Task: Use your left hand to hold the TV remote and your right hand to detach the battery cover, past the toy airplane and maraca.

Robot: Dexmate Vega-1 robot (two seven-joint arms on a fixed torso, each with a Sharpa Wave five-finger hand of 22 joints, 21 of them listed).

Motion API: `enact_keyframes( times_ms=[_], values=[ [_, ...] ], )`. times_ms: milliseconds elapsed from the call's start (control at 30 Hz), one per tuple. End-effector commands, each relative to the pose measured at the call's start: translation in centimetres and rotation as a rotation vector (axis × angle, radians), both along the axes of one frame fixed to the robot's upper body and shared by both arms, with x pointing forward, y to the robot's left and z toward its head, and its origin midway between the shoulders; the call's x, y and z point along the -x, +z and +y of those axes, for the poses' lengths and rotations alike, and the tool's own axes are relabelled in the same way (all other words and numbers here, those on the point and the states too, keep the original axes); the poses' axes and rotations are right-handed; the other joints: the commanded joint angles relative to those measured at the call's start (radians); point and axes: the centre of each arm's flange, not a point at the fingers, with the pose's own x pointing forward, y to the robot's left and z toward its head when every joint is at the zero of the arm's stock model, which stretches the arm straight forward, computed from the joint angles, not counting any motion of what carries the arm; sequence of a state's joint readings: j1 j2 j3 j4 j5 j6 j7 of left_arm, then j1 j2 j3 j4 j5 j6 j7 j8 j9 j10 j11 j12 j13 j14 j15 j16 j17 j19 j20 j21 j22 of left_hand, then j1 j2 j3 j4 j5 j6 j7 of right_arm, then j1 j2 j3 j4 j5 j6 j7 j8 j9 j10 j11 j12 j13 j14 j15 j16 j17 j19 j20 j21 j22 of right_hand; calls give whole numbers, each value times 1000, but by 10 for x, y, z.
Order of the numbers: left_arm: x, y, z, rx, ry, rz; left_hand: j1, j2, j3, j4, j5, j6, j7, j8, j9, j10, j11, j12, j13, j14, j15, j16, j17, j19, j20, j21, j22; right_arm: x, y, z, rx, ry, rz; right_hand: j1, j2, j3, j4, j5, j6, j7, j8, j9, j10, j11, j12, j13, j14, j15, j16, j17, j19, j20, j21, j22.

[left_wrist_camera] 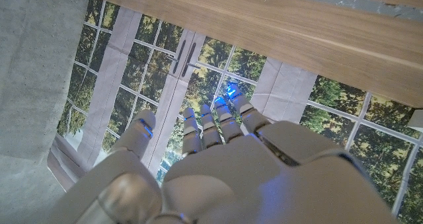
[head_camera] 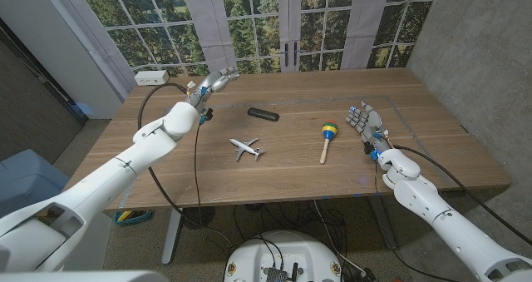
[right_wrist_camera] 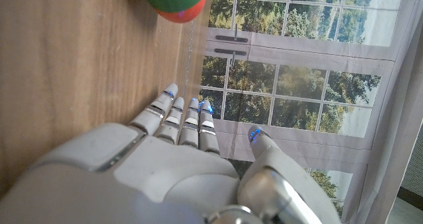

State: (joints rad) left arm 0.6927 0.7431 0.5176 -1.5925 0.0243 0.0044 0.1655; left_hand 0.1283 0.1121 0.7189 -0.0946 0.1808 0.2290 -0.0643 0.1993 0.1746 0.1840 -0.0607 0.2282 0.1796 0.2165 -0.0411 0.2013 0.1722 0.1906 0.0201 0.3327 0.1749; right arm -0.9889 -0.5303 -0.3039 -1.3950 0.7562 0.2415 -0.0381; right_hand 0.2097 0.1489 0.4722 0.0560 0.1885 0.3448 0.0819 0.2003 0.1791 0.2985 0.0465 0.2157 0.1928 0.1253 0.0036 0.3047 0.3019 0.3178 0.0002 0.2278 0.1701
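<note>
Wooden surface [head_camera: 291, 170] carries a white power strip [head_camera: 150, 77] at its far left corner. Black cable [head_camera: 196, 161] loops over the left edge. A cloth backdrop printed with tall paned windows [head_camera: 249, 24] and trees hangs behind. Grey wall [head_camera: 482, 57] at right.

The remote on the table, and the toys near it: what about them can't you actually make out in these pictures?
- TV remote, head view: too small and dark to show buttons or the battery cover.
- Maraca, right wrist view: cut off by the picture's edge, handle unseen.
- Toy airplane, head view: too small for markings.
</note>
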Motion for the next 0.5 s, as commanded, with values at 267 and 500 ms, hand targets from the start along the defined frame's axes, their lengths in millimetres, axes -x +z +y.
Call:
enact_keyframes(
  times_ms=[267, 500],
  values=[
    [-19, 21, -11, -226, 106, -21, 19, 1, 3, -28, -5, 22, -7, 0, 6, 22, -15, -2, 6, 31, -6, 6, 1, 24, 4, -1, 3, 8, 8, 12, 44, -19, -49, 17, 12, 7, -15, -2, 5, 1, 3, 4, 7, -3, 3, 6, 9, 1, 6, 1, 3, 6, -6, 4],
    [-27, 25, -17, -310, 130, -20, 28, 4, 2, -41, -7, 33, -7, 2, 7, 30, -16, -2, 6, 43, -16, 7, 2, 34, 5, -1, 3, 15, 14, 20, 79, -45, -70, 32, 13, 12, -35, -6, 4, -4, 1, 4, 6, -4, 0, 7, 33, 6, 14, 1, 31, 31, 1, 5]
  ],
)
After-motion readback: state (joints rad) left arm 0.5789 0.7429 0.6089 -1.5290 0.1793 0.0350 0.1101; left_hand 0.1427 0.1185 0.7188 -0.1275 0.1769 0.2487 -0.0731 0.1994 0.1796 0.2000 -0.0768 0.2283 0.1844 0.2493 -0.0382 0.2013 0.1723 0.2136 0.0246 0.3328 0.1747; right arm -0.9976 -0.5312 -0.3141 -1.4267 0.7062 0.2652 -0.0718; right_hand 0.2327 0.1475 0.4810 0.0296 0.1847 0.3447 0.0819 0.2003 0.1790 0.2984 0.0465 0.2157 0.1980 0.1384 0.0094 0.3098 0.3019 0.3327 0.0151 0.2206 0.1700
